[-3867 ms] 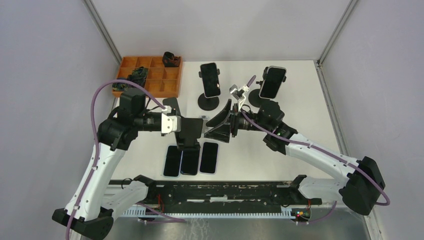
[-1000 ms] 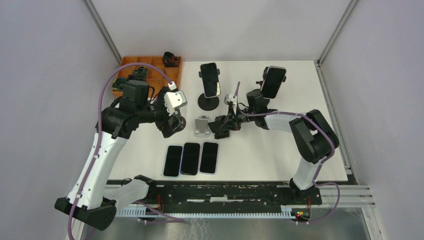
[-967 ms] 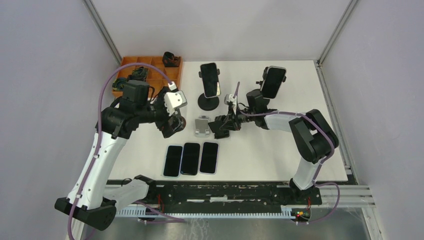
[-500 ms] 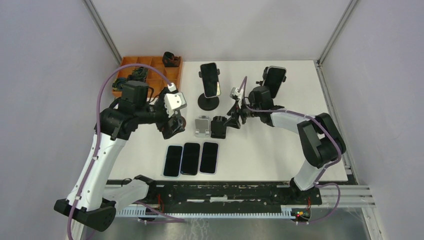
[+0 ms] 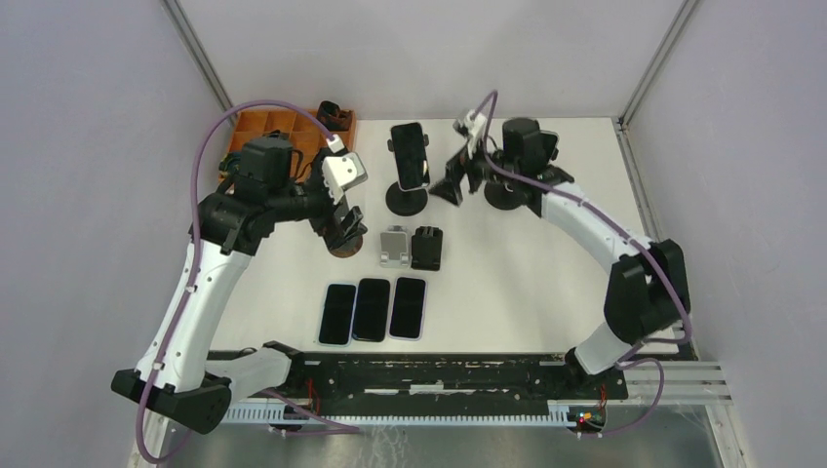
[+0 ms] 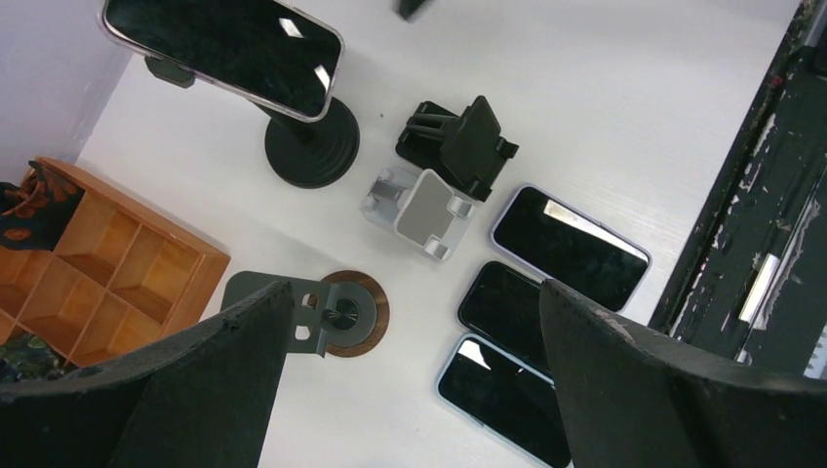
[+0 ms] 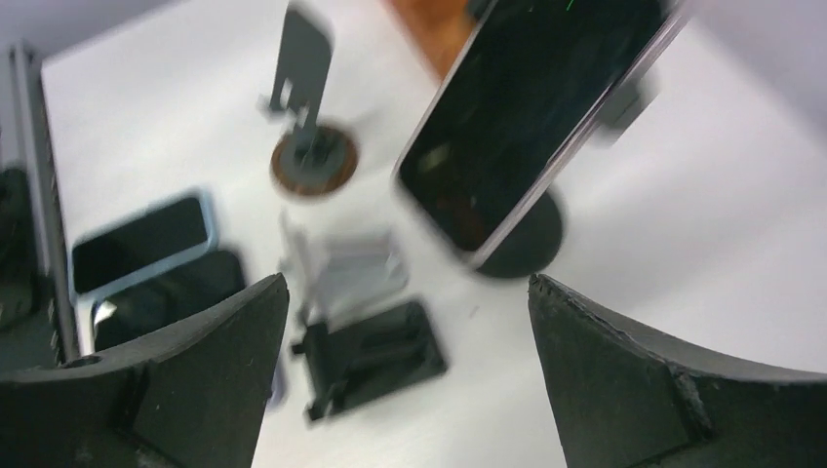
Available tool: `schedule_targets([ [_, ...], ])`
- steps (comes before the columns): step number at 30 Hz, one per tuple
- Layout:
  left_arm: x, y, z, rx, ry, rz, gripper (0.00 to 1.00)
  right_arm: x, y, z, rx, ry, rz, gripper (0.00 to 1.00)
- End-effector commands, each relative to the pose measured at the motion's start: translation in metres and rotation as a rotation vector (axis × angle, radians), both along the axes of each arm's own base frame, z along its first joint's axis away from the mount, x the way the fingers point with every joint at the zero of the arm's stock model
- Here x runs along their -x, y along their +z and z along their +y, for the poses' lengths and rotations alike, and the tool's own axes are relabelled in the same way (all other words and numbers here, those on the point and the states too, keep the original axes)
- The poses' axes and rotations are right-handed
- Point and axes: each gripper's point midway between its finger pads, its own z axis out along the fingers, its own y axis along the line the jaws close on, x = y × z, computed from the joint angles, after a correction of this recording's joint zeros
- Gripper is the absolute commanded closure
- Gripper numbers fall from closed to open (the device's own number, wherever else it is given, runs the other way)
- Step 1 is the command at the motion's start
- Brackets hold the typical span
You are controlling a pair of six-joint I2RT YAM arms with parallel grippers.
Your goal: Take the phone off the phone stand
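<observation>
Left gripper [image 6: 414, 291] wide open, empty, over round wooden stand [image 6: 348, 312]. Right gripper [image 7: 406, 281] wide open, empty, just beside phone [image 5: 411, 154], which sits upright on phone stand [image 5: 407, 200] near table [image 5: 546, 273] back edge. Three phones [image 5: 373, 309] flat near front edge. Second stand [image 5: 495, 200] mostly hidden behind right arm. Right wrist view blurred.

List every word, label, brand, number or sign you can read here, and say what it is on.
None can be read in any view.
Phone on the stand: screen dark, no text.
Three flat phones: screens dark, no text.
Orange tray: no label shows.
Right wrist view: too blurred to read anything.
</observation>
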Motion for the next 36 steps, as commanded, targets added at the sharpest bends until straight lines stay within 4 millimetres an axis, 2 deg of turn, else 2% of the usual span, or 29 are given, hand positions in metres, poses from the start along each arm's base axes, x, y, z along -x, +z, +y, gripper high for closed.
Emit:
schedule_targets([
  [1,-0.007,0.021,-0.002,0.050,0.064,0.012,0.00,-0.060,0.076,0.012,-0.063,-0.136,0.009,0.02],
  [2,-0.006,0.019,0.000,0.036,0.070,0.031,0.00,-0.069,0.093,0.018,-0.104,-0.142,-0.004,0.02],
  [4,-0.002,0.020,0.004,0.022,0.074,0.039,0.00,-0.089,0.111,0.023,-0.152,-0.182,-0.024,0.02],
  [5,0.000,0.020,0.005,0.021,0.075,0.040,0.00,-0.099,0.113,0.025,-0.164,-0.200,-0.025,0.02],
  [7,0.007,0.019,0.007,0.027,0.072,0.040,0.00,-0.116,0.108,0.032,-0.168,-0.204,-0.004,0.02],
  [9,0.013,0.015,0.006,0.036,0.061,0.055,0.00,-0.129,0.091,0.042,-0.156,-0.184,0.040,0.02],
  [13,0.020,-0.002,0.003,0.032,0.046,0.126,0.00,-0.143,0.068,0.058,-0.181,-0.134,0.059,0.02],
  [18,0.033,-0.015,0.002,0.014,-0.015,0.156,0.00,-0.151,0.055,0.073,-0.230,-0.059,0.116,0.02],
  [23,0.047,-0.015,0.000,0.010,-0.104,0.134,0.00,-0.148,0.065,0.082,-0.314,0.000,0.089,0.02],
  [27,0.049,-0.016,-0.001,0.004,-0.132,0.129,0.00,-0.150,0.066,0.084,-0.358,0.001,0.051,0.09],
  [32,0.054,-0.018,-0.004,0.022,-0.150,0.141,0.00,-0.151,0.054,0.088,-0.351,0.038,0.060,0.17],
  [36,0.051,-0.022,-0.001,0.004,-0.136,0.145,0.00,-0.139,0.053,0.092,-0.363,0.109,0.073,0.32],
])
